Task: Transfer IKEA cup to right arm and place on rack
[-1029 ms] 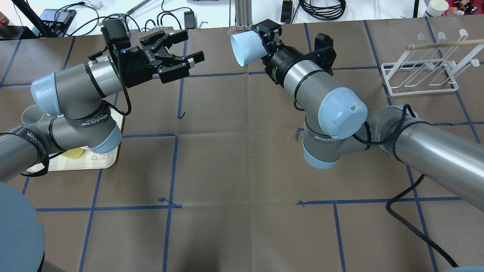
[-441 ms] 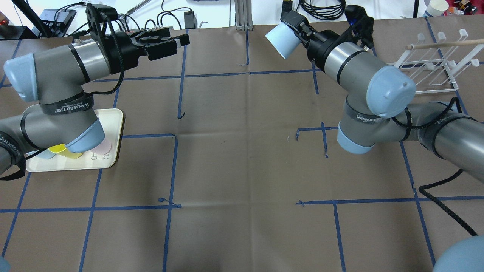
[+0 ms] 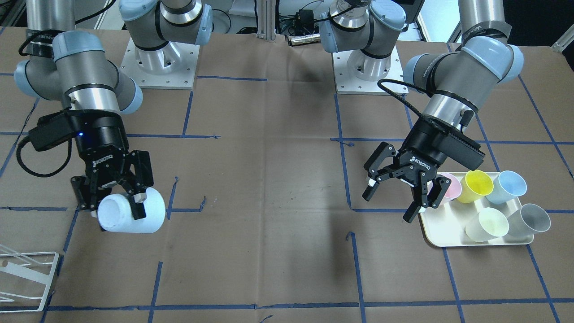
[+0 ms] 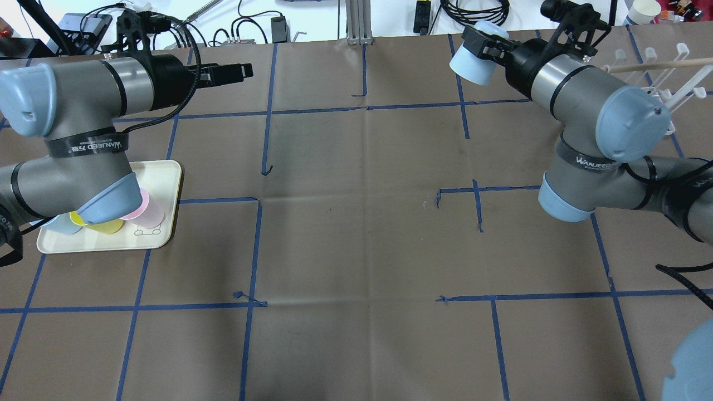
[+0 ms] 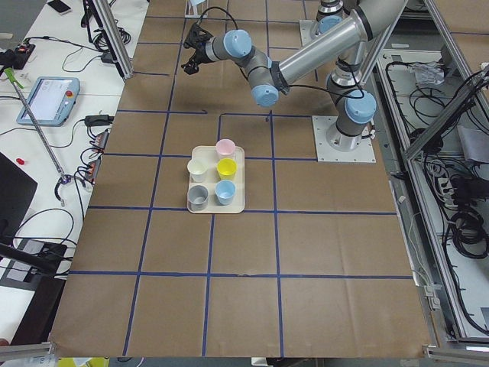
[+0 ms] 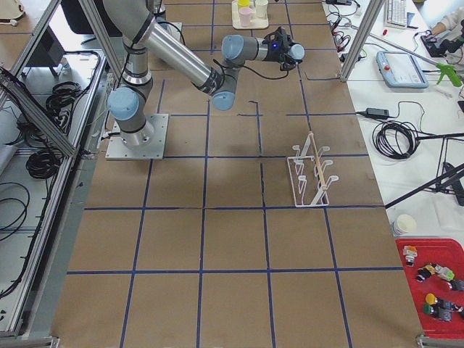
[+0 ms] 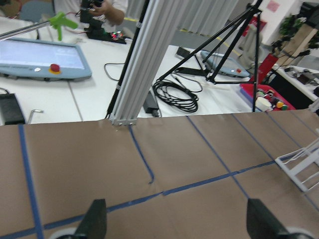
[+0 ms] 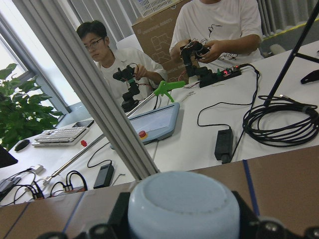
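A pale blue IKEA cup (image 3: 150, 215) lies on its side in the air, and my right gripper (image 3: 119, 208) is shut on it near its base. From overhead the cup (image 4: 465, 61) hangs at the table's far edge, with the right gripper (image 4: 486, 50) just left of the white wire rack (image 4: 663, 89). My right arm's elbow hides part of the rack. The right wrist view shows the cup's base (image 8: 182, 204) filling the bottom. My left gripper (image 3: 392, 204) is open with nothing in it, above the table beside the tray. Its fingertips (image 7: 97, 219) stand wide apart.
A cream tray (image 3: 475, 240) holds several coloured cups and sits partly under my left arm (image 4: 83, 167). A wooden stick (image 4: 657, 65) lies across the rack's top. Cables and an aluminium post (image 4: 356, 22) lie beyond the far edge. People sit at a desk (image 8: 214, 30).
The right arm swung right with the cup, from the far middle towards the rack. The left arm drew back to the left, and its gripper turned edge-on in the overhead view.
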{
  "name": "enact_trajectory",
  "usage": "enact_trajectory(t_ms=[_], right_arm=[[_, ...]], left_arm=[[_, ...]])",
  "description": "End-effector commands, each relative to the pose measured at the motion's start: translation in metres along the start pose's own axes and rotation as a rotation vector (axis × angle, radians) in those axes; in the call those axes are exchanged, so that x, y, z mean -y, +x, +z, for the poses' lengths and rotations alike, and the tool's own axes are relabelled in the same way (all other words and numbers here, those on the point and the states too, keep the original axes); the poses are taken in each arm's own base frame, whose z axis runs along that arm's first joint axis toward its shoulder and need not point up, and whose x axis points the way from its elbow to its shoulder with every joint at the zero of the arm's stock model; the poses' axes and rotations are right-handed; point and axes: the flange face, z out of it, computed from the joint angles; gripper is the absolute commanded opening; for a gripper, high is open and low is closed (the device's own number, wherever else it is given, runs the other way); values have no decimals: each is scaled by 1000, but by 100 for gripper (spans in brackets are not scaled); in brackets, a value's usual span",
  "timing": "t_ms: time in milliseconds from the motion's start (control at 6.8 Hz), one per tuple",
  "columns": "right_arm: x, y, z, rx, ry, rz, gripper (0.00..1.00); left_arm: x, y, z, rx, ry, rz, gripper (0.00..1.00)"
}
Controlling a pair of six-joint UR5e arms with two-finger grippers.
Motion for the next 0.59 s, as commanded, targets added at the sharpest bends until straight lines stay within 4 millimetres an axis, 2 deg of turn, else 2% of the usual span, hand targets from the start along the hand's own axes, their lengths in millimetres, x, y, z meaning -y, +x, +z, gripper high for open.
enact_trajectory(t_ms=[0, 147, 294, 441], right_arm=[[26, 71, -19, -197, 43, -222, 39], [41, 110, -34, -266, 71, -253, 39], [55, 135, -49, -315, 145, -288, 39], [58, 146, -58, -341, 248, -337, 39]], left_arm=[[2, -8, -18, 157, -164, -85, 99], [15, -11, -29, 235, -270, -117, 99], [23, -8, -44, 262, -385, -161, 99], [32, -6, -52, 286, -455, -235, 99]])
